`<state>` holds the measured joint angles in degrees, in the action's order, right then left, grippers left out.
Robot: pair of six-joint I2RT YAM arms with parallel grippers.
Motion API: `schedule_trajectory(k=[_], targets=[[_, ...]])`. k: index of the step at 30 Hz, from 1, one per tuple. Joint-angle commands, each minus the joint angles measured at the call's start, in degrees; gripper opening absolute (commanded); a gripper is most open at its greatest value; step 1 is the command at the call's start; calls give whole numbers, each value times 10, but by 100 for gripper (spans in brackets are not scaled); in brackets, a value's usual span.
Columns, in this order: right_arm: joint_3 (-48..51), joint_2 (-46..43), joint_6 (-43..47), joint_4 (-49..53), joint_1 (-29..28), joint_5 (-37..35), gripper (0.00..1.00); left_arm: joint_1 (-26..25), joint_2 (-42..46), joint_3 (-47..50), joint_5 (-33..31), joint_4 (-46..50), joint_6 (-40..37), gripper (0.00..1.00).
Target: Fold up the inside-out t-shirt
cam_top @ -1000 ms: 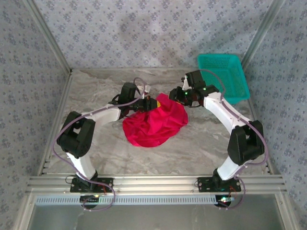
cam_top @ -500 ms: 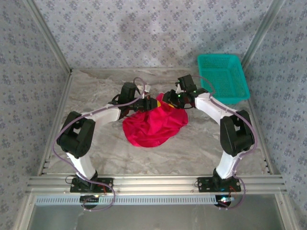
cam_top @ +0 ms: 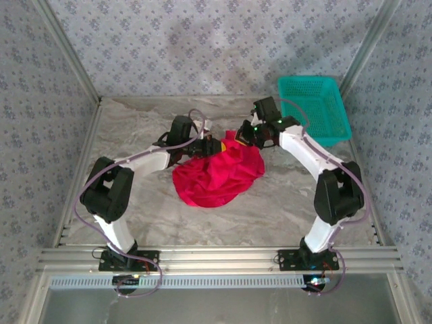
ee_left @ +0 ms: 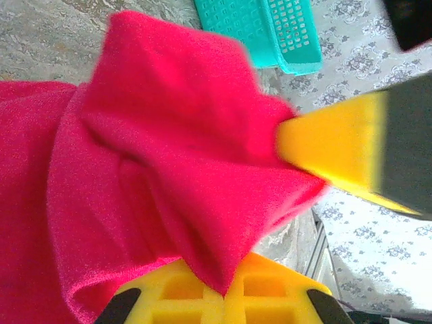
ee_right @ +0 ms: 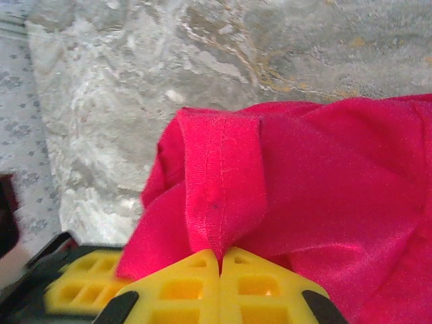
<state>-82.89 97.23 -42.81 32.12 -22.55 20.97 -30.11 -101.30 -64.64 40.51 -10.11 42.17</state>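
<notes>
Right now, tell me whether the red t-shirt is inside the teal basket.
No, the red t-shirt lies crumpled on the table, apart from the teal basket.

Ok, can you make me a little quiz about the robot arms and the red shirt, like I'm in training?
1. Fill the gap: the teal basket stands at the table's far ____ corner.
2. True or false: the red t-shirt lies inside the basket.
3. Pick one: the right gripper is A) open above the table, B) shut on a seamed fold of the t-shirt, C) shut on the basket's rim.
Key: 1 right; 2 false, it lies bunched on the table, and the left gripper pinches it too; 3 B.
</notes>
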Motion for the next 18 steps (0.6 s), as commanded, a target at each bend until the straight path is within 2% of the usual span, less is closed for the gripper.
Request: schedule_trajectory(k=[1,8,13,16,18], targets=[[-43,-56,41,106,12,8,0,-2,1,-50,-4,20,-29,1],[-53,-111,14,92,44,105,0,-7,-22,-83,-7,26,-36,7],[-42,-87,-6,45,72,146,2,-5,-11,-76,-26,51,-53,24],[-54,-36,0,38,94,119,4,2,20,-66,-71,117,-85,30],[-83,10,21,58,102,94,11,9,50,-46,-115,159,-97,31]])
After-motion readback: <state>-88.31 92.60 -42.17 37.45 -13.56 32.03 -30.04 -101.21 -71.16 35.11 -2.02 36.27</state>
